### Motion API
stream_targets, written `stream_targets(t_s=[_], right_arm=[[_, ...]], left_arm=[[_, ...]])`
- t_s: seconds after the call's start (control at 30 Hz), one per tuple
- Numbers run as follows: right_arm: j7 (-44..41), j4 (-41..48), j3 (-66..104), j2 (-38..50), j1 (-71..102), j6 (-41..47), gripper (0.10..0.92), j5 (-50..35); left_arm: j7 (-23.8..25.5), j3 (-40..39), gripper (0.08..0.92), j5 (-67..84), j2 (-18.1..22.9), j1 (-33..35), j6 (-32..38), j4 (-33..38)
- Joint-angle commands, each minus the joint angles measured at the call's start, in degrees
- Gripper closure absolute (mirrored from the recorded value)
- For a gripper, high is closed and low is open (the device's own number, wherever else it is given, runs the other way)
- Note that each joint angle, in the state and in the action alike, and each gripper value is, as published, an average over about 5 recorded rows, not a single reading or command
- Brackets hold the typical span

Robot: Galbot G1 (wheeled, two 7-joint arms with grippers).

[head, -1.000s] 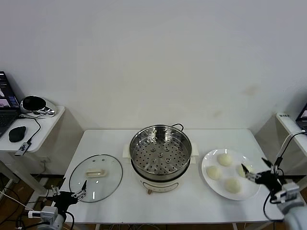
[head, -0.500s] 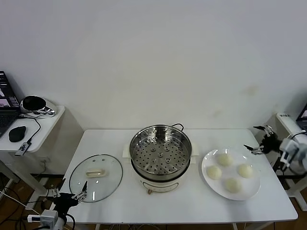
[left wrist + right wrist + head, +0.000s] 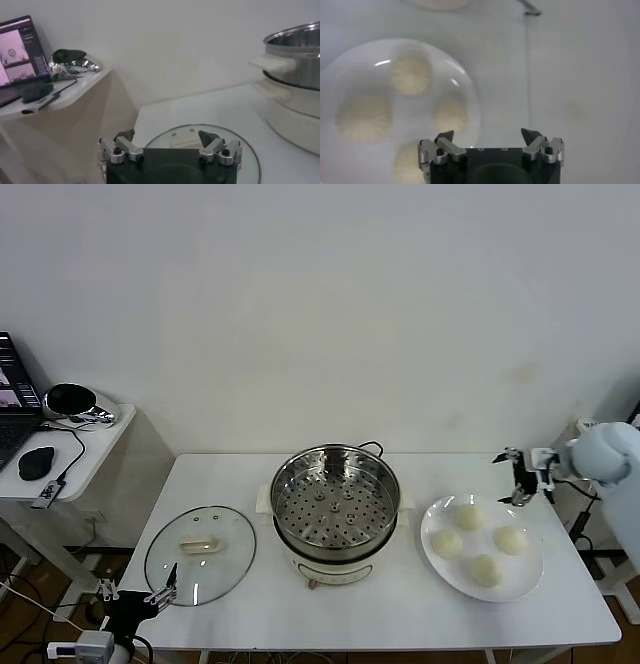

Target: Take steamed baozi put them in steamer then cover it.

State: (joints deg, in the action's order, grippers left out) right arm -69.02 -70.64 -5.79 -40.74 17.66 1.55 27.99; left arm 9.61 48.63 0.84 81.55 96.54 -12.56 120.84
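Hovering open-jawed above the plate's [image 3: 430,549] far edge, the right tool [image 3: 519,476] holds nothing; four baozi [image 3: 468,517] sit there, likely soft and light, best pinched gently across their sides; left tool [image 3: 138,596] idles open near the cover [image 3: 200,554].

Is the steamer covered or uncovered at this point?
Uncovered. The steamer shows its bare perforated tray, and the cover lies flat on the table on its left.

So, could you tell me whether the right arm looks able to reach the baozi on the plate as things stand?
Probably yes: the right claw hangs open just past the plate's far rim, the four baozi lie uncovered, nothing between.
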Motion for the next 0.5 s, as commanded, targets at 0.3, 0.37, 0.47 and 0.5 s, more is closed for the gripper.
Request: stream_targets(t_s=[0.3,0.37,0.47,0.5], right_arm=[[-3.49,15.66,-6.86,-9.28,-5.91,-1.81,0.203,6.62],[-3.47,16.62,-6.58,-9.73,-5.64,-1.94,0.203,6.89],[-3.22,17.28,-6.30,-10.19,-5.25,-2.05,0.203,7.29],[-3.10,17.47,-6.11,-10.35,-5.13,-2.14,0.203,7.49]], left_arm=[[0.26,-0.09,0.177,-0.38,0.67,0.66,0.24,1.07],[0.25,-0.20,0.177,-0.50,0.59,0.66,0.32,0.79],[0.27,-0.40,0.177,-0.53,0.59,0.68,0.53,0.39],[0.28,-0.48,0.177,-0.54,0.60,0.72,0.59,0.32]])
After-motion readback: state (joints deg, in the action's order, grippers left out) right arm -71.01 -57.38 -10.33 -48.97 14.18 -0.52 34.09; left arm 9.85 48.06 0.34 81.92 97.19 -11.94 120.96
